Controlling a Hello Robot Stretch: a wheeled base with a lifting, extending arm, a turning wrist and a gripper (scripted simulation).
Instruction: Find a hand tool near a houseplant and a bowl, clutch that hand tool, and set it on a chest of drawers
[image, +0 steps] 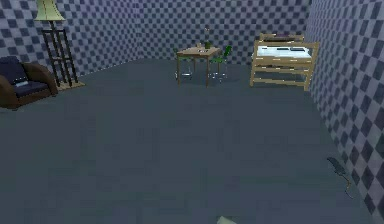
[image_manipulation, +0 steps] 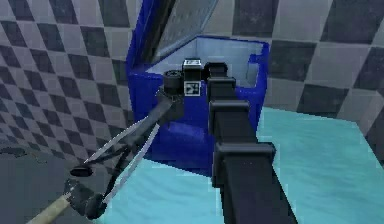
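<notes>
Overall, the room is enclosed by checkered walls over a dark, plain floor. In the arm side view, a turquoise flat surface takes up the lower right, and a blue box with a pale interior and a raised lid stands at its far edge against the wall. The arm, a dark square bar, reaches across this surface toward the box, with white marker squares at its far end. In the forward view, a wooden bed frame stands at the far right, a dark armchair at the left edge, and a floor lamp with a tall open stand just beside the armchair. A small worktop stands near the back wall, with a green chair just beside it and a small green shape on top. The end effector slants down toward the arm side view's lower left. The state of its fingers cannot be told, though they appear to hold something. A pale stick shows at the bottom left corner, near the fingertips. Whether this is the hand tool cannot be confirmed, but the fingers appear to hold it. A small grey item lies on the floor at the forward view's lower right, too small to identify.
</notes>
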